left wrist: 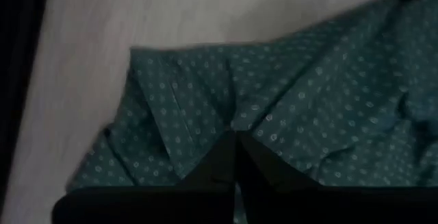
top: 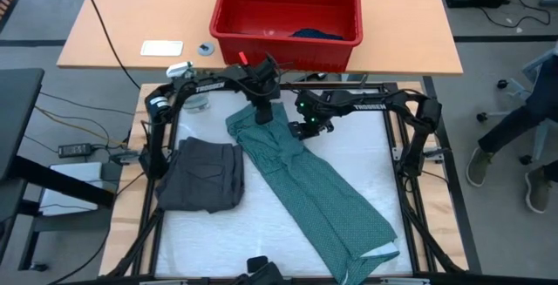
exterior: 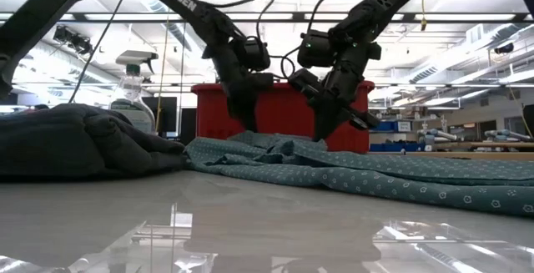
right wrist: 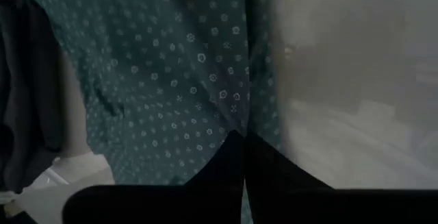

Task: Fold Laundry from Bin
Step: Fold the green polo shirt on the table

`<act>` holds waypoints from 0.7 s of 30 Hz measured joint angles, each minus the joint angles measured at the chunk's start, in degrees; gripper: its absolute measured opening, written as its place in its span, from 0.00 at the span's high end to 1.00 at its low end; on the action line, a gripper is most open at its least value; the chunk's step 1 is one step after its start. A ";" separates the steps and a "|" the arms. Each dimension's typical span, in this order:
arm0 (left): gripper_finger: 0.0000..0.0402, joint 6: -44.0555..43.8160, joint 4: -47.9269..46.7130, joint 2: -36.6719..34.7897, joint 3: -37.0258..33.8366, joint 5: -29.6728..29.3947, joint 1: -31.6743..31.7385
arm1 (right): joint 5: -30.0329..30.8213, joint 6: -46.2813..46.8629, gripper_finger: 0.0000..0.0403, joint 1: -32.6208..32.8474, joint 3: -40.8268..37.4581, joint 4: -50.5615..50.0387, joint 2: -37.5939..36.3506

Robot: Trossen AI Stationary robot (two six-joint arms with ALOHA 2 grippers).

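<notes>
A teal-green dotted garment (top: 305,189) lies flat and slantwise on the white table, running from the far middle to the near right corner. Its far end (exterior: 267,149) is bunched. My left gripper (top: 261,115) (left wrist: 236,136) is shut on that far end. My right gripper (top: 305,130) (right wrist: 243,136) is shut on it just to the right. A folded dark grey piece (top: 202,176) rests flat on the table's left. The red bin (top: 288,10) stands beyond the far edge, with a navy piece (top: 318,34) inside. My left gripper pinches the teal garment between its two fingers, inside the cloth near its far end, where creases run together (left wrist: 236,121). The fingers slant down from above. The cloth stays on the table, puckered around them. My right gripper pinches the garment's right side edge (right wrist: 250,122) near the far end, the fingers slanting down from above. The edge runs straight into the fingertips. The cloth lies on the table, slack.
Bare white table surface (top: 366,159) lies to the right of the garment. On the wooden table by the bin are a white card (top: 161,48) and a small round thing (top: 205,50). A person's legs (top: 523,145) show at the right, off the table.
</notes>
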 joint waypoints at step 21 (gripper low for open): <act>0.65 0.69 -7.87 -3.17 -4.96 9.33 5.45 | 6.19 12.31 0.60 11.02 0.17 1.93 -2.03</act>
